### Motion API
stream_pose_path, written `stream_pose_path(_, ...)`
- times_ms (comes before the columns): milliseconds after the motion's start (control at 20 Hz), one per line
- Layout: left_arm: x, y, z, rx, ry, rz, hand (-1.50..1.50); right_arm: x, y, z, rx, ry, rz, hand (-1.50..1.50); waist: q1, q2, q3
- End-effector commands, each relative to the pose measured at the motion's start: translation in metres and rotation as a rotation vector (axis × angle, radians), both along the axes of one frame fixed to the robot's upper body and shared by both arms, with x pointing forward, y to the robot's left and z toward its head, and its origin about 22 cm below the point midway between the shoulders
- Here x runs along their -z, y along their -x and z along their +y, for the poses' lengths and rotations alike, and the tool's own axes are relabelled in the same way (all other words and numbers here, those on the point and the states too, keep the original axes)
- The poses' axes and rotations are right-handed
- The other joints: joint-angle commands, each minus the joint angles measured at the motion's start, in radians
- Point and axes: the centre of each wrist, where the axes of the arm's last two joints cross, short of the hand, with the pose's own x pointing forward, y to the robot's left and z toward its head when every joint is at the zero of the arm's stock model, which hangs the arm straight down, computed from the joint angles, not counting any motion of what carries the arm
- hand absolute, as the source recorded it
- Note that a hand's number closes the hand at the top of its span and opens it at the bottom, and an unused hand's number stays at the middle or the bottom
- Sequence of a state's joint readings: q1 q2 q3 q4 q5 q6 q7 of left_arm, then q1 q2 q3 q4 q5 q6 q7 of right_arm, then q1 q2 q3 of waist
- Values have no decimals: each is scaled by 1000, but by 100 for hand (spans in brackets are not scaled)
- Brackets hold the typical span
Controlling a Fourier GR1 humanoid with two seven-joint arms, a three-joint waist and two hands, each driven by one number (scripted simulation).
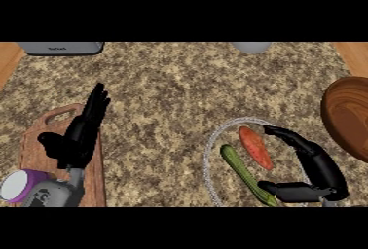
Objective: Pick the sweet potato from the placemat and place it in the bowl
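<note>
The granite counter (173, 92) is the biggest thing, speckled in brown, beige and black. All places here are told from the round placemat (213, 146), which has a pale woven rim and lies on the counter at the lower right.

To the right of the placemat, roughly level with its far edge, stands the wooden bowl (348, 116), dark brown, smooth and glossy, cut by the view's edge. Far to the left of the placemat lies a reddish wooden cutting board (39, 141) with a handle hole.

On the placemat, the right hand (320, 168) is open, its black fingers and thumb bent in a wide arc that holds nothing. The left hand (79, 133) rests far left, over the board, fingers straight.

The sweet potato (255, 147), orange and oblong, lies on the placemat, just left of the right fingers. Beside it is a long green cucumber (244, 174).

A purple cup (18, 185) with white inside sits at the board's lower corner.
</note>
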State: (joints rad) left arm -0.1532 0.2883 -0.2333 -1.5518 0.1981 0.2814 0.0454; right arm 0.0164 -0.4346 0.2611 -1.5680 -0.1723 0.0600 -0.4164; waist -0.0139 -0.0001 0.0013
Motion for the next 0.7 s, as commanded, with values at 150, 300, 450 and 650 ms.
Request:
stream_pose_path(150,2,-13,3,26,-10,18,0,-48,15,-2,70,50,-152,-150,2,-2,-2)
stream_pose_path(300,7,1,-18,20,-23,-4,0,-80,5,-7,140,191,-103,-150,4,-3,-3)
stream_pose_path(450,10,9,-9,42,-6,12,0,-109,-6,-2,140,261,-29,-150,16,-2,-3)
stream_pose_path(650,3,1,-20,46,-7,6,0,-121,-31,-15,87,324,106,-150,23,1,-2)
